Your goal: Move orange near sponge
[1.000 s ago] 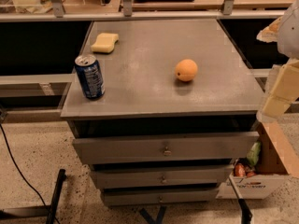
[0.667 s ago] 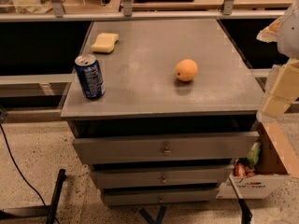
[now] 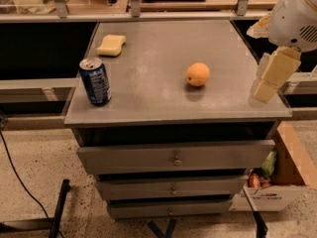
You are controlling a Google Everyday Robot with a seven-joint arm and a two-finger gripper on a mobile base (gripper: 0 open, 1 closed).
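Observation:
The orange [image 3: 197, 74] sits on the grey cabinet top [image 3: 148, 100], right of centre. The pale yellow sponge [image 3: 111, 44] lies at the far left corner of the top, well apart from the orange. My gripper [image 3: 270, 76] hangs from the white arm at the right edge of the top, its cream pads pointing down. It is to the right of the orange, raised above the surface and not touching the fruit. It holds nothing that I can see.
A blue soda can [image 3: 95, 81] stands upright near the front left corner. Drawers [image 3: 173, 156] stick out below the top. A cardboard box [image 3: 290, 170] with packets stands on the floor at the right. A railing [image 3: 148, 15] runs behind.
My gripper has moved left, in over the right edge of the cabinet top. The orange, sponge and can have not moved.

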